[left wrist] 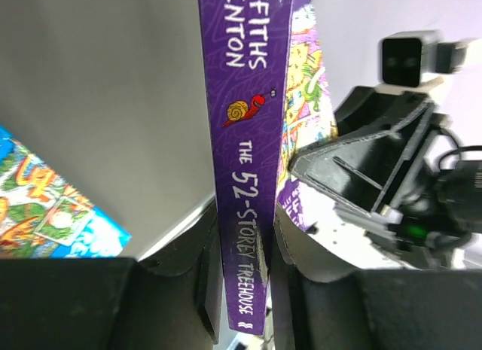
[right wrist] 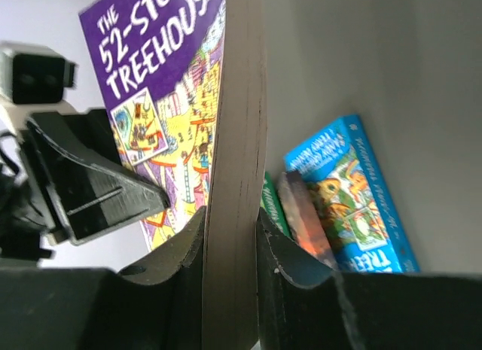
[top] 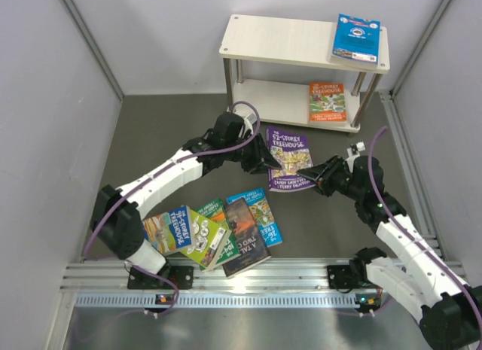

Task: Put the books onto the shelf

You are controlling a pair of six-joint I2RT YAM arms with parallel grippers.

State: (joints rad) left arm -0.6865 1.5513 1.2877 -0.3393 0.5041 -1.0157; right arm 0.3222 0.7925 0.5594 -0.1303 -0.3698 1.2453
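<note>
In front of the shelf [top: 301, 41], short of its boards, the purple book [top: 290, 160] is pinched at its spine by the left gripper [left wrist: 242, 269] and at its page edge by the right gripper [right wrist: 230, 245], so uneven pulls might buckle or drop it.

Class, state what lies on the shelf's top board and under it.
A blue book lies at the top board's right end. Beneath, an orange book lies on the lower board; the top board covers that tier's back.

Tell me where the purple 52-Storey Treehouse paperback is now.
Top view, centre: the purple paperback is held by the left gripper at its spine and the right gripper at its page edge, in front of the cream shelf.
</note>
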